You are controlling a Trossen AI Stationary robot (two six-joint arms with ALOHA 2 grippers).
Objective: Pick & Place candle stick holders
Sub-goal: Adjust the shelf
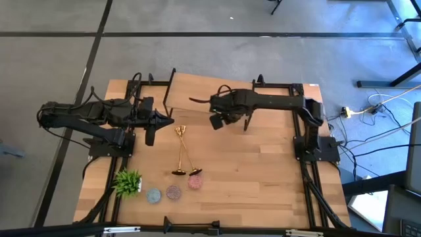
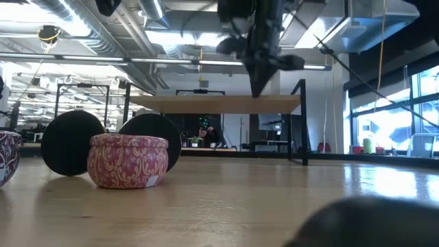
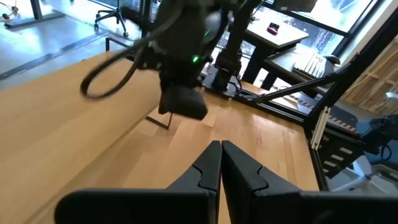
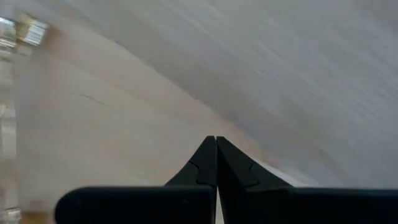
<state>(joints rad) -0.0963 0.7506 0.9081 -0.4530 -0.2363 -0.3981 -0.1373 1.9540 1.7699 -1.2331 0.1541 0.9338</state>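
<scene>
Overhead, two gold candlesticks (image 1: 183,150) lean together on the table (image 1: 263,178) (tops touching); both the left gripper (image 1: 168,121) and right gripper (image 1: 216,122) hover closed, empty.

Left arm seen folded low along counter's left side in high view, forearm extended toward centre. Left gripper (image 1: 164,121) held with tip pointing right; fingers (image 3: 205,167) pressed together, nothing between them (confirmed in own wrist view). Right arm stretched from right rear mount across to counter's middle, wrist bent downward. Right gripper (image 1: 216,122) held above counter surface, fingers (image 4: 205,163) closed tip to tip, nothing held. Grippers kept apart, pointing different ways.
</scene>
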